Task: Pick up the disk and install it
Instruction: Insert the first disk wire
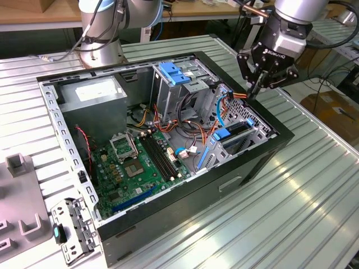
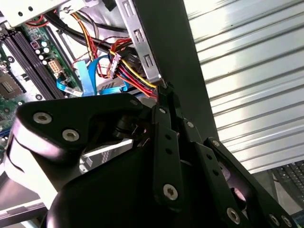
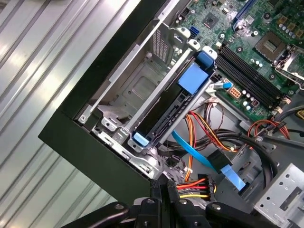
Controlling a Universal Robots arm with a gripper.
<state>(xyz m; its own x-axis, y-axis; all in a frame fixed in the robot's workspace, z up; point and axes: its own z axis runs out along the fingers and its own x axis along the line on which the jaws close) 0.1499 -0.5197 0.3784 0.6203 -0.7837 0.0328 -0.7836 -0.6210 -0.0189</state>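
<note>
One gripper (image 1: pixel 257 89), its two fingers pressed together on some wires, hangs at the open computer case's (image 1: pixel 255 162) edge on the exterior view's right, over a bundle of wires (image 3: pixel 197 186), while the one disk (image 3: pixel 166 111) sits upright in the corner drive cage (image 3: pixel 137 90).

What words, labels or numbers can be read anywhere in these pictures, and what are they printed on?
No text can be read with confidence.
On the end effector body: white lettering, too small to read.
On the white sticker atop the grey box: print too small to read.
On the green circuit board: markings too small to read.
</note>
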